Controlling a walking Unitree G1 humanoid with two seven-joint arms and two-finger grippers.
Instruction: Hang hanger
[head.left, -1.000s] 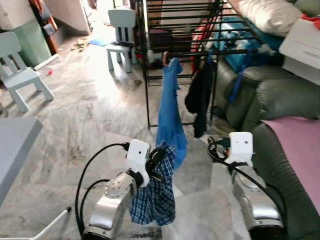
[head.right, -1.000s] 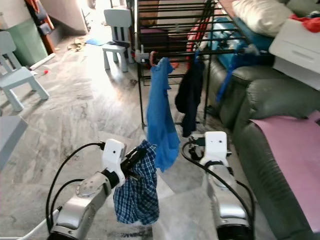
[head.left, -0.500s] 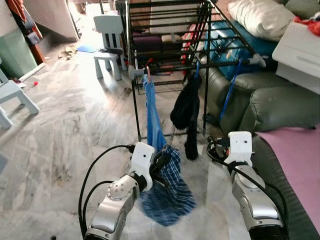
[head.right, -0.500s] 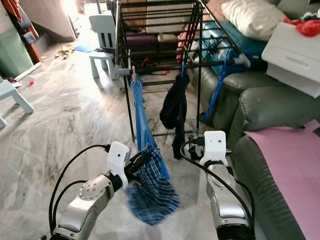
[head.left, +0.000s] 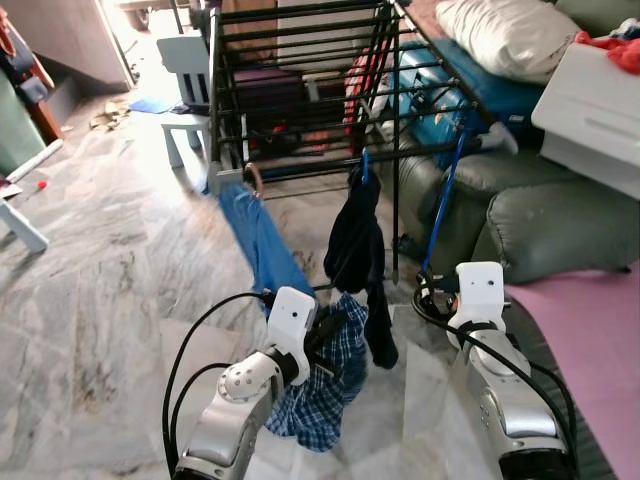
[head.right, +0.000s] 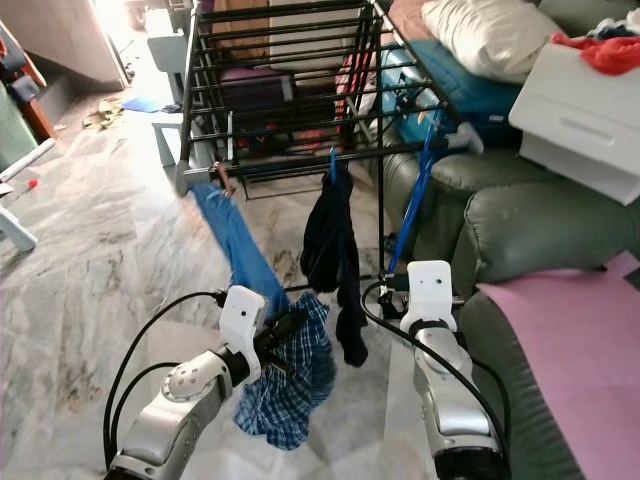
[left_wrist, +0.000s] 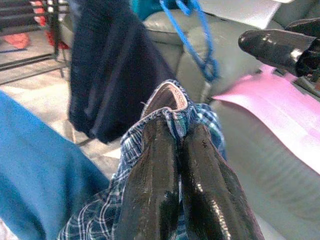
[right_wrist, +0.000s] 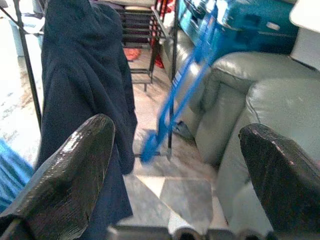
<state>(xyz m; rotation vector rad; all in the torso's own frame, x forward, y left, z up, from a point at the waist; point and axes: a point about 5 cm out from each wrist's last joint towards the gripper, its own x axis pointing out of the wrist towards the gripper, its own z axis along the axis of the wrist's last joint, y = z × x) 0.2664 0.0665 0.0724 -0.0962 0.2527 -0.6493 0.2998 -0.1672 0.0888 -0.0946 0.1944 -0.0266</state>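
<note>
My left gripper (head.left: 326, 334) is shut on a blue plaid garment (head.left: 322, 398), low in front of me. In the left wrist view both fingers (left_wrist: 155, 170) pinch the cloth just under a brown curved rim (left_wrist: 165, 96) at its top. The black drying rack (head.left: 300, 60) stands ahead. From its front bar hang a blue garment (head.left: 262, 245) on a brown hook and a dark navy garment (head.left: 355, 250) on a blue hanger. The plaid cloth hangs just in front of both. My right gripper (right_wrist: 175, 190) is open and empty, facing the navy garment (right_wrist: 85, 90).
A grey sofa (head.left: 560, 220) with a pink mat (head.left: 600, 320) runs along the right. A white drawer unit (head.left: 590, 100) and a pillow (head.left: 490, 25) sit on it. A blue bag (head.left: 450, 85) lies behind the rack; a small pale chair (head.left: 185, 60) stands at the far left.
The view has turned and come nearer to the rack. The plaid garment has swung under my left gripper, and the hanging blue garment now slants to the left.
</note>
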